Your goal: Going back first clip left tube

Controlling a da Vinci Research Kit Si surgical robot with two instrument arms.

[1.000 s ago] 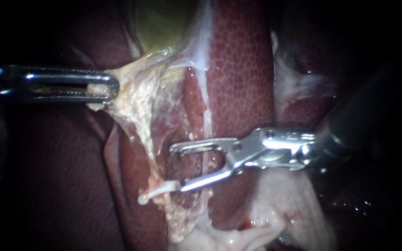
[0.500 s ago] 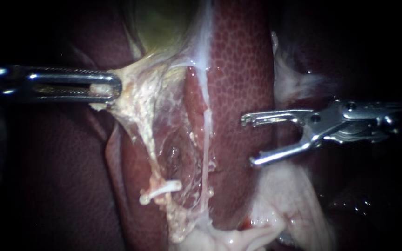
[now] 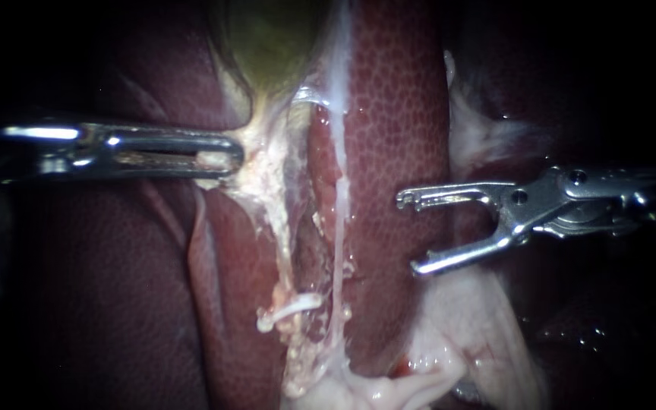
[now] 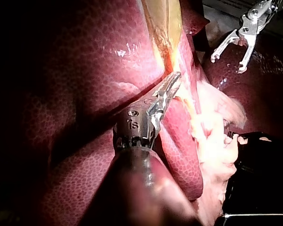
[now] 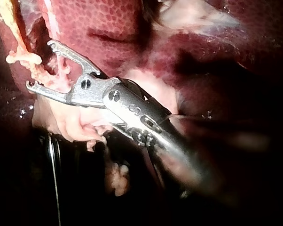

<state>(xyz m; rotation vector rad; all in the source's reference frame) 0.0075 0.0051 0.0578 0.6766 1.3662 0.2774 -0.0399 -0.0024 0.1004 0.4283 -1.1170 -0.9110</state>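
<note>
Both instruments are bare, polished metal. The left instrument (image 3: 222, 156) gleams silver along its slotted jaws. The right instrument (image 3: 408, 233) is bright, smooth metal with round pins at its hinge. The liver (image 3: 396, 137) is wet and glossy, dark red, finely pebbled. The gallbladder (image 3: 271, 45) looks smooth and olive-green. The pale tissue (image 3: 267, 182) is cream, stringy, moist and rough.

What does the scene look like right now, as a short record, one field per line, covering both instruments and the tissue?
left instrument: jaws shut on pale tissue just below the gallbladder
right instrument: jaws open, empty, over the liver
thin tube: exposed, running between the two instruments, touched by neither
clip: a white one closed across the left tube, none in the jaws
</note>
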